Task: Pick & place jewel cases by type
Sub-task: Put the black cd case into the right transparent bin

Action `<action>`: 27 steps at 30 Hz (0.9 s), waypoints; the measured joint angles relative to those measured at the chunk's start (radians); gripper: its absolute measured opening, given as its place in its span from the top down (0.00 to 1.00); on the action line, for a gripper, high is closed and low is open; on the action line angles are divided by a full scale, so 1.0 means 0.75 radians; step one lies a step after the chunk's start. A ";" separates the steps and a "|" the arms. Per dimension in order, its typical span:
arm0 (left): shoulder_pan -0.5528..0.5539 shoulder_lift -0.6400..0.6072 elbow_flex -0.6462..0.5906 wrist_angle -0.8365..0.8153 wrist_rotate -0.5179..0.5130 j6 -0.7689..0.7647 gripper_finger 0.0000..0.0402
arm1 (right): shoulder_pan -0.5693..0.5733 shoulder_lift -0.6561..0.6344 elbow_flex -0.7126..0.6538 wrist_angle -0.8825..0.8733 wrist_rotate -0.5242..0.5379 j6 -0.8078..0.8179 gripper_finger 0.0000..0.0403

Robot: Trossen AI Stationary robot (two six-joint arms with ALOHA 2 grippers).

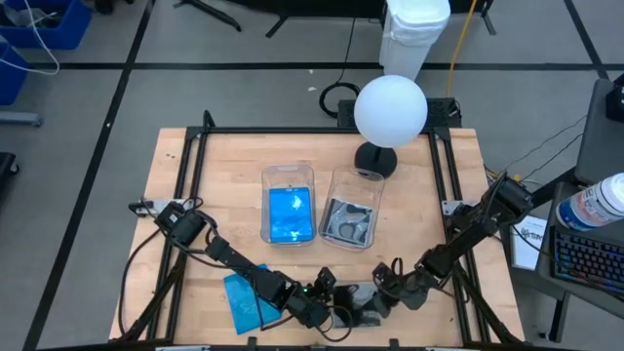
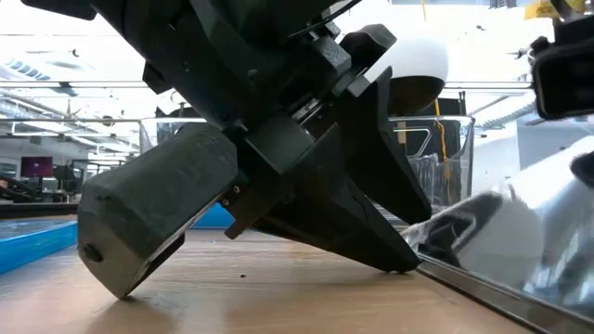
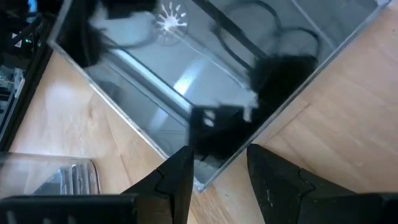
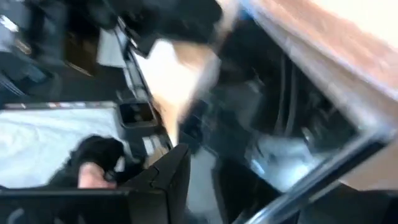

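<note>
A clear, dark grey jewel case [image 1: 363, 304] is tilted near the table's near edge, between my two grippers. My left gripper [image 1: 330, 297] is open and points down at a slant. In the left wrist view one corner of the case [image 3: 205, 177] stands between its fingers [image 3: 180, 180]. My right gripper [image 1: 388, 285] is at the case's right side, and its wrist view is blurred. A blue jewel case [image 1: 244, 297] lies flat to the left. Blue cases fill the left tub [image 1: 289, 210], and grey cases with discs fill the right tub [image 1: 349, 219]. My left gripper comes slanting down from the table's left, with its open fingers on either side of the clear case's corner [image 3: 205, 177]. In the low view one fingertip [image 2: 406, 263] reaches the case's edge at table height. I cannot tell whether it touches. The case's right side is raised off the table.
A white globe lamp [image 1: 390, 112] on a black base [image 1: 374, 159] stands behind the tubs. Black frame rails [image 1: 444, 175] run along the table's sides. Cables trail from the left arm [image 1: 161, 210]. There is bare wood left of the tubs.
</note>
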 joint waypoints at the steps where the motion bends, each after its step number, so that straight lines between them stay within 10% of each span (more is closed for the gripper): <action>1: 0.000 0.000 0.000 -0.002 -0.001 0.001 0.61 | 0.001 0.000 0.000 -0.011 -0.012 0.003 0.63; 27: -0.028 0.000 0.000 -0.011 -0.065 0.054 0.61 | 0.003 -0.002 0.001 -0.092 0.007 -0.185 0.75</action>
